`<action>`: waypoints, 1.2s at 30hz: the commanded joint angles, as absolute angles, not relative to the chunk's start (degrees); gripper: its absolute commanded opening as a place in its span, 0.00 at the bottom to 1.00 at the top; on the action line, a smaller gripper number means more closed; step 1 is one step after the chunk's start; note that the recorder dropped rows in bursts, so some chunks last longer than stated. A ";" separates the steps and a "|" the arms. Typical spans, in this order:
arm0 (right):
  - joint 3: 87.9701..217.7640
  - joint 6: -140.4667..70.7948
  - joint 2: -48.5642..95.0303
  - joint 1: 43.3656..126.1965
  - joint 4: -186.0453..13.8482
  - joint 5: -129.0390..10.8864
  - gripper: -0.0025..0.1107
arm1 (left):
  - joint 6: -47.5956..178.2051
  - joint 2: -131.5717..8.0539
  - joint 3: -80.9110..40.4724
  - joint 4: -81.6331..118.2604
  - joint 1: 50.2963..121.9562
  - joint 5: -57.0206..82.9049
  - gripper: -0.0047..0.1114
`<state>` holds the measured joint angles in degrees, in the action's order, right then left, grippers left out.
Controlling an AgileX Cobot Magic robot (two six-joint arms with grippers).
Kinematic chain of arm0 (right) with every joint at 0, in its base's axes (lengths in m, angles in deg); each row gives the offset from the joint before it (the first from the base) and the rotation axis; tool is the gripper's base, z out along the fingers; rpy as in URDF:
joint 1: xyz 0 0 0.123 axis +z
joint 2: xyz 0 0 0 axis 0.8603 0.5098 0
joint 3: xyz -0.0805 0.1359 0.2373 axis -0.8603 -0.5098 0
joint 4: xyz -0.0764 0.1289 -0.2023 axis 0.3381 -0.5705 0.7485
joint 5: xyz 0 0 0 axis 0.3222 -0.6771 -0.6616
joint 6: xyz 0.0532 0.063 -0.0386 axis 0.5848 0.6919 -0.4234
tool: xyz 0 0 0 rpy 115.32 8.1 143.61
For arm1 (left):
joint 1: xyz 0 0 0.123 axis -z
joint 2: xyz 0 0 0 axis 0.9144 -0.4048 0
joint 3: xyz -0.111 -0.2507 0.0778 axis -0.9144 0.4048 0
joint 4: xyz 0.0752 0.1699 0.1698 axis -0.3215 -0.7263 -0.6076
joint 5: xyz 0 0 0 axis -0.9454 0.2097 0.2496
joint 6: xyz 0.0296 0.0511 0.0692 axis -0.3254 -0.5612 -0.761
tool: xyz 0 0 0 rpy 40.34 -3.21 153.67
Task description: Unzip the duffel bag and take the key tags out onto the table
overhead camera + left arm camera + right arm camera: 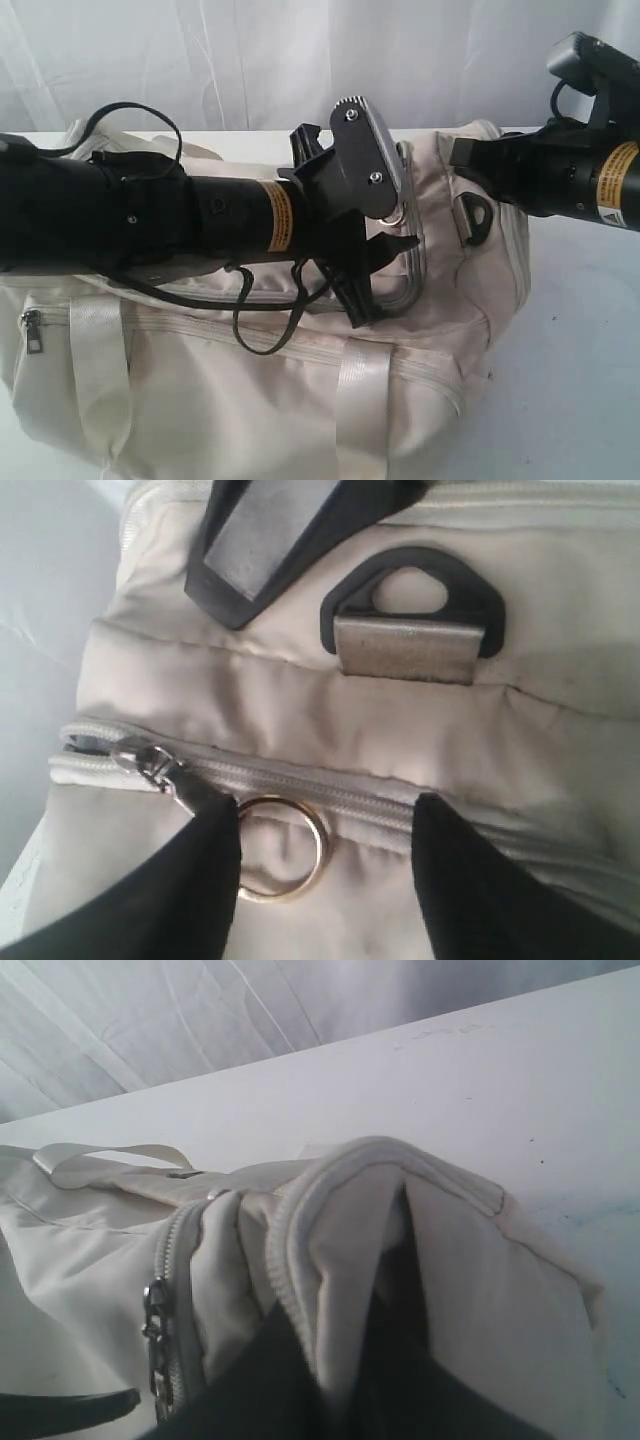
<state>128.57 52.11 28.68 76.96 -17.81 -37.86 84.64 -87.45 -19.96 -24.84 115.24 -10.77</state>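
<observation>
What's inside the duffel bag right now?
Nothing inside shows: the zipper on the duffel bag is closed where visible, hiding its contents. Outside, a metal ring lies by the zipper pull.

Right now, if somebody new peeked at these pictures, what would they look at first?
The big cream duffel bag sitting on the white table, with a black robot arm stretched over it. Close up, the left fingers stand open with a gold ring between them, beside the zipper pull. At the bag's end, the right fingers pinch a fold of fabric.
</observation>
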 commanded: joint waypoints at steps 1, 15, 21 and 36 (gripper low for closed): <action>129.52 52.20 27.67 76.48 -18.28 -35.26 0.02 | 82.36 -87.40 -20.27 -24.42 115.55 -9.52 0.52; 129.52 53.68 27.67 76.48 -18.28 -35.27 0.02 | 61.76 -92.97 -20.27 -2.43 115.55 -11.62 0.47; 129.52 53.68 27.67 76.48 -18.28 -35.27 0.02 | 59.28 -93.33 -20.27 0.38 115.55 -15.75 0.31; 129.52 53.66 27.67 76.48 -18.39 -35.16 0.02 | 58.12 -93.33 -20.27 5.73 115.44 -14.48 0.20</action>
